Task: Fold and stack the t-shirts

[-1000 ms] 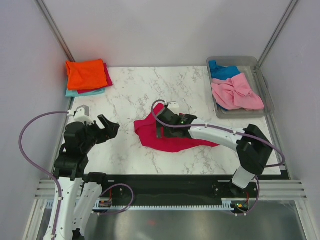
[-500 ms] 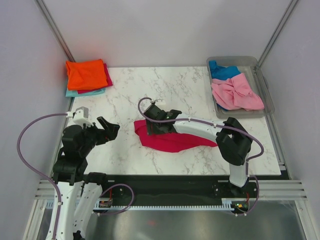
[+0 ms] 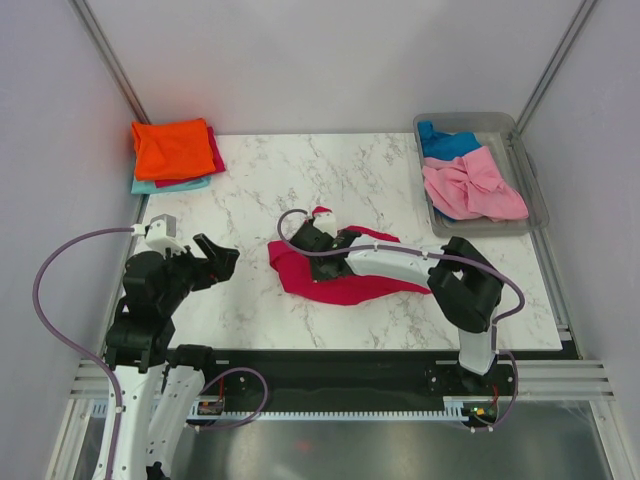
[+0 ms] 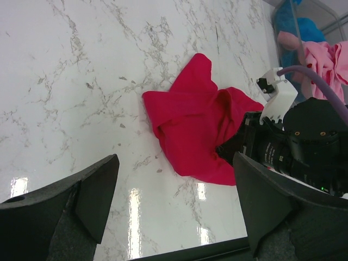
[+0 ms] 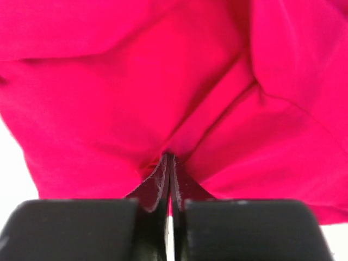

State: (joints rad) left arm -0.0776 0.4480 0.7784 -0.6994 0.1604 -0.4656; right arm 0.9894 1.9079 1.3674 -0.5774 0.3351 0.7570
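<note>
Slippage threatens, since the right gripper (image 5: 170,163) has its jaws closed on just a thin fold of the crumpled crimson-pink cloth t-shirt (image 3: 300,272) lying mid-table toward the near edge, while the left gripper (image 3: 220,255) hangs wide open, empty, by the left edge.

**Fixtures Seen Around the Work Area**

A white rectangular tabletop with grey marble veining (image 3: 300,170) is seen across the middle of the top view. A clear grey rectangular plastic tub (image 3: 466,117) is set at its upper right corner. Pale grey wall panels (image 3: 330,60) are framed by a slanted silver metal post (image 3: 110,60) at upper left and a second silver post (image 3: 560,60) at upper right. A slotted aluminium rail (image 3: 340,408) is laid along the bottom.
</note>
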